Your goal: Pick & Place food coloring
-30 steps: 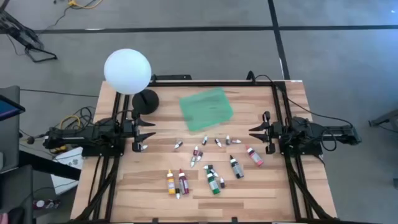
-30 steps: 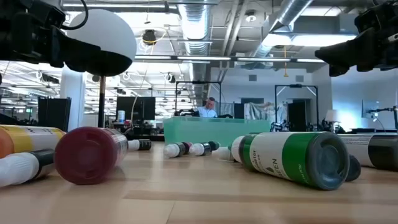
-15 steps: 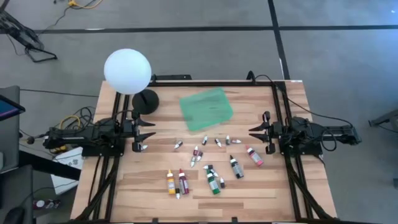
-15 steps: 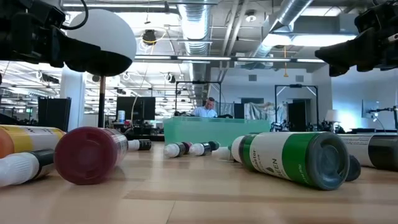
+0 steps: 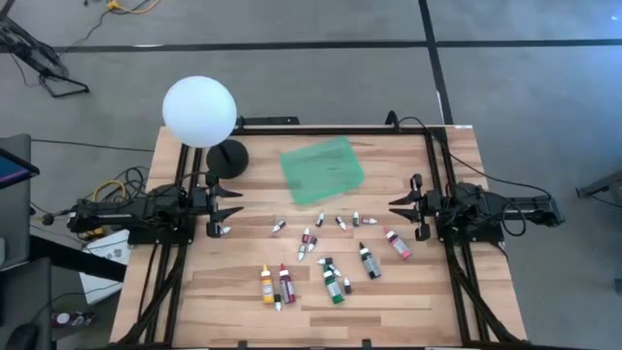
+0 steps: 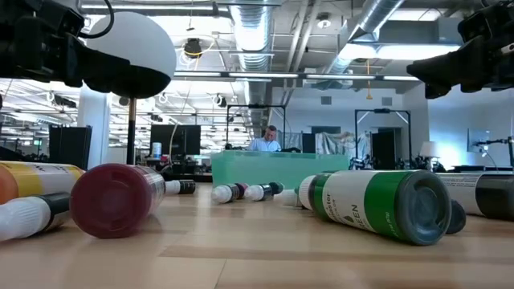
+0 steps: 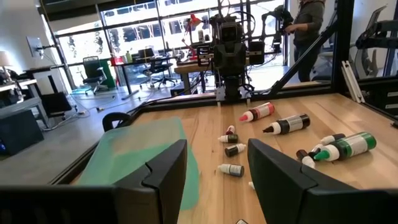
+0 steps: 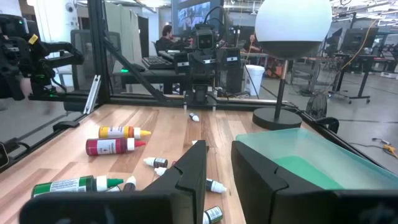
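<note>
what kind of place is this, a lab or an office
Likely an open robotics lab or workshop: exposed ceiling ducts, desks with office chairs beyond the table, and another framed robot rig standing further back.

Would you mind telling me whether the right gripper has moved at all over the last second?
No. In the high view the right gripper sits at the same spot beside the pink bottle, slightly open and empty.
</note>
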